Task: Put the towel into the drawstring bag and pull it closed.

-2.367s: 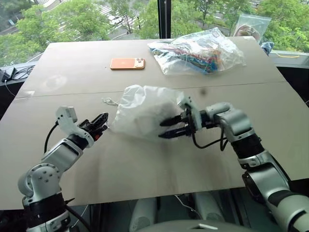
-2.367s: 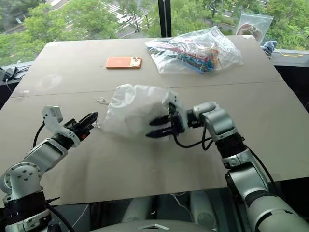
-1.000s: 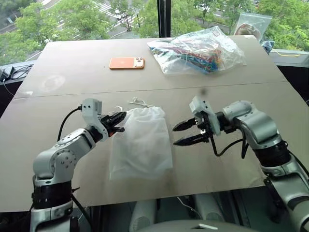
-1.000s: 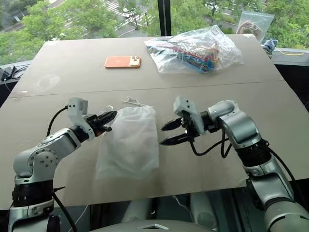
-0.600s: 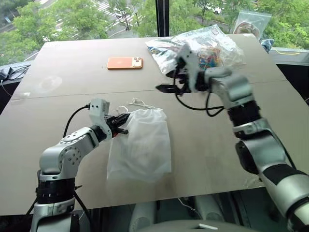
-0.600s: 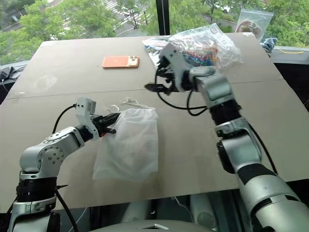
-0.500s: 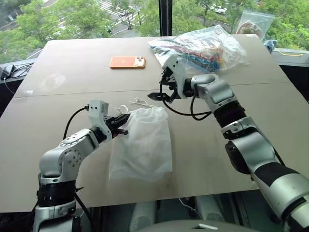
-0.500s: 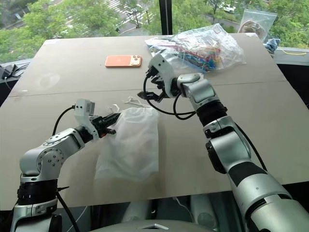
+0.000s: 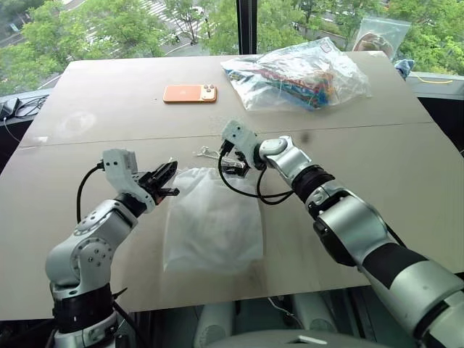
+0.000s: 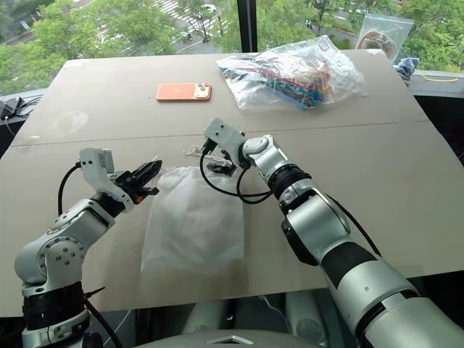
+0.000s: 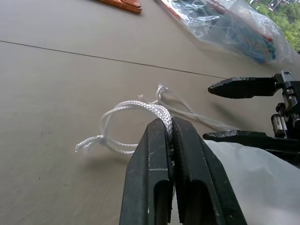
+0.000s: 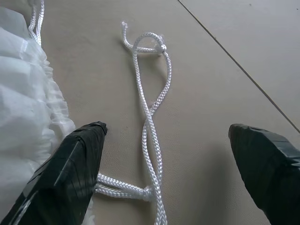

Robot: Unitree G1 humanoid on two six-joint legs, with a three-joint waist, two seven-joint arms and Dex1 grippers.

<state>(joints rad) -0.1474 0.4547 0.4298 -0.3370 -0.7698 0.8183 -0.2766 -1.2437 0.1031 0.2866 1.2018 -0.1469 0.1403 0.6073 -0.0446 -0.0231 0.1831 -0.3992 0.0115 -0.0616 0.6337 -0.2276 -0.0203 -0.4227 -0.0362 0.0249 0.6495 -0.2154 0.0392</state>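
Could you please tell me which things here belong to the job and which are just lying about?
In use: translucent white fabric drawstring bag; its thin white cord.
Lying about: orange phone; clear plastic bag of colourful items; smaller clear bag at the table's far corner.

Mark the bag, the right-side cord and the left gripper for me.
bag [image 9: 214, 221], left eye view, middle of pouch.
cord [image 12: 151, 126], right wrist view, twisted strands.
left gripper [image 11: 171, 126], left wrist view, fingertips pinching a cord loop.

The right claw [image 12: 171, 176] has its two black fingers [image 12: 65, 173] spread wide apart above the plain tan desk [image 12: 225, 93]. Between them a thin white braided cord [image 12: 157, 101] lies twisted in a loop on the desk, knotted at its end. The gathered edge of the translucent white fabric drawstring bag [image 12: 23, 98] sits just beside one finger.
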